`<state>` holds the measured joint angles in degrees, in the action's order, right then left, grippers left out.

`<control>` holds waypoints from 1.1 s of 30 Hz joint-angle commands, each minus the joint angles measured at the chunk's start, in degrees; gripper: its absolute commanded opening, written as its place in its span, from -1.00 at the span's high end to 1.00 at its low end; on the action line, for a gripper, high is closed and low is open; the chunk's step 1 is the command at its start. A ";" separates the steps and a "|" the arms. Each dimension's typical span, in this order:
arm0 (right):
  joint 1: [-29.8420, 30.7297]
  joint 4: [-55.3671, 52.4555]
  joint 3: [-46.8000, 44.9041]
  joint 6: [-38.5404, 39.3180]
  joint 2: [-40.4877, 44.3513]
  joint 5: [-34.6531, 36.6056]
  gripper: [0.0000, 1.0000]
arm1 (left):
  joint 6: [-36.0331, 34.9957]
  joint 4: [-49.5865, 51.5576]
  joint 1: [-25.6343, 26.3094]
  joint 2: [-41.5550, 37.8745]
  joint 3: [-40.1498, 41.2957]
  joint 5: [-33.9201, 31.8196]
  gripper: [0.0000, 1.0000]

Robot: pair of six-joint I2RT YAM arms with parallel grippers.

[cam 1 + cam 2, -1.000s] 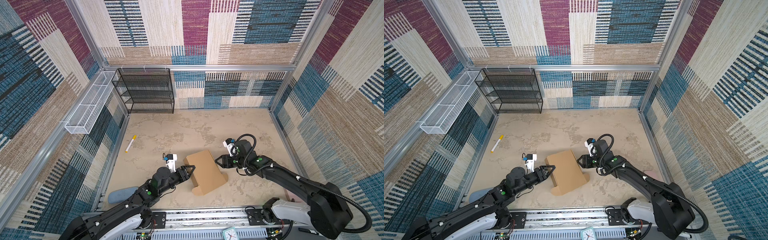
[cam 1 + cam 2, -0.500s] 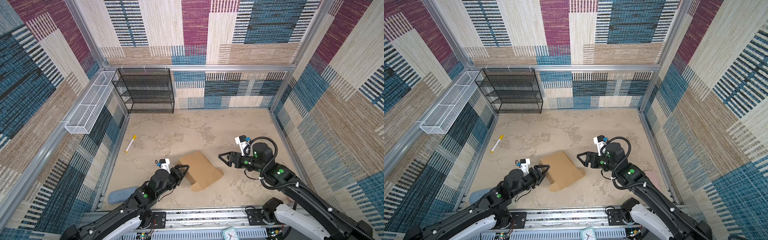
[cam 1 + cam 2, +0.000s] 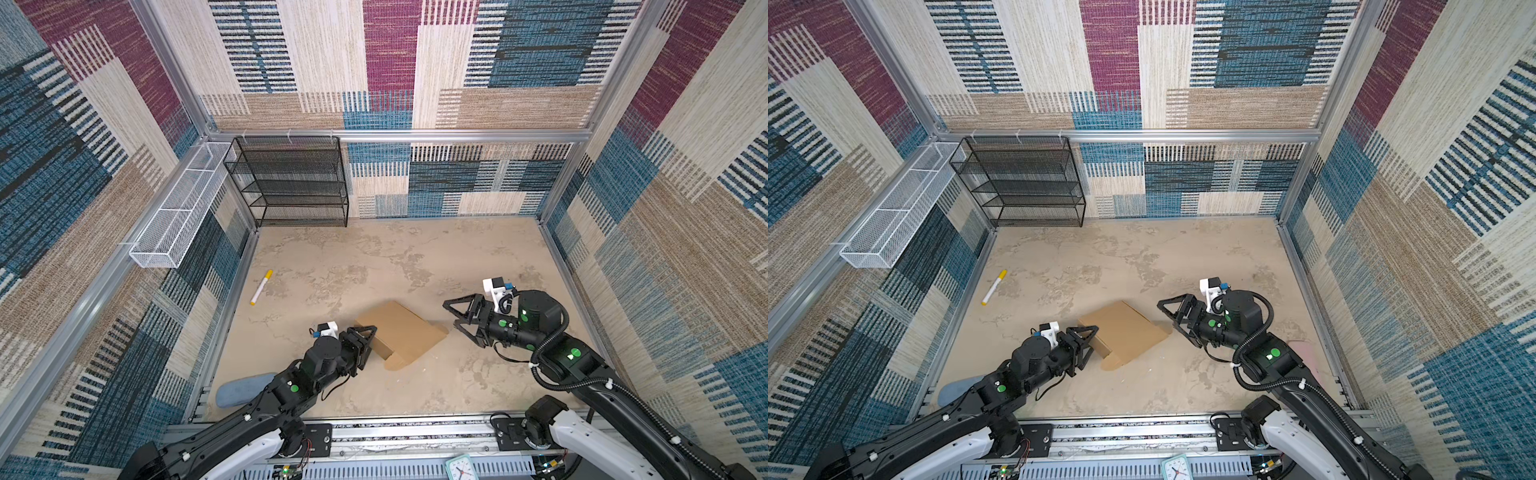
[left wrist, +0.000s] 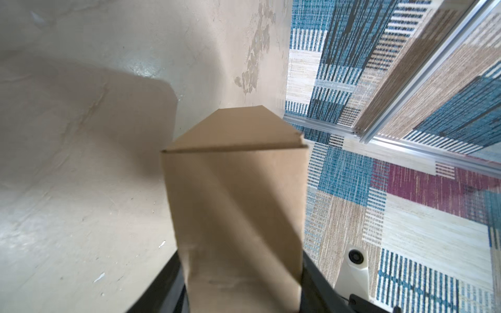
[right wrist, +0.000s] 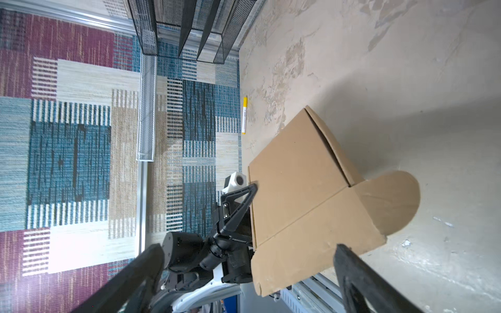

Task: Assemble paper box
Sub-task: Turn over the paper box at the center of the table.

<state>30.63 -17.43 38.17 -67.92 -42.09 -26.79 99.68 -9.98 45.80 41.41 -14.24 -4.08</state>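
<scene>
One plain brown corrugated paper box [image 3: 399,332] is held up low in the middle of both top views, above the beige mottled counter [image 3: 374,257]. It looks light, stiff across its panels but hinging at the creases, so a wall edge seems the best hold. The left gripper [image 3: 366,347] pinches the box's left edge. The right gripper [image 3: 451,314], spread wide and empty, hangs just right of the box. There are two grippers and one white yellow-capped marker [image 3: 261,286].

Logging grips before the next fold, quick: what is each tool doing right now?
Left tool: shut on the paper box.
Right tool: open, holding nothing.
</scene>
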 commanded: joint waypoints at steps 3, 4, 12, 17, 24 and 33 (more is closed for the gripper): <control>0.04 -6.33 1.94 -7.09 0.98 2.22 -1.00 | 7.60 -4.73 0.43 2.37 -0.22 -2.77 -0.02; 0.04 -7.42 2.50 -7.33 1.63 3.60 -1.00 | 8.57 -6.19 0.57 3.71 -0.30 -2.64 -0.02; 0.20 -7.27 0.59 -8.68 1.77 4.15 -0.99 | 13.09 -29.32 2.18 19.83 -1.40 -0.45 0.15; 0.83 -7.61 0.91 -8.50 1.49 4.29 -0.99 | 12.87 -32.69 2.71 22.32 -2.29 -1.77 0.20; 3.51 -9.67 3.04 -8.38 -1.05 6.60 -1.00 | 13.35 -38.96 3.73 24.54 -1.30 -4.12 0.25; 8.68 -6.15 2.49 -11.15 -4.62 11.59 -1.00 | 13.88 -55.93 6.09 35.72 -1.63 -6.78 0.33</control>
<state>38.57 -26.79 41.52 -77.06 -46.50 -17.10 112.79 -55.64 51.46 75.07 -15.11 -9.39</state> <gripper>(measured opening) 0.996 0.567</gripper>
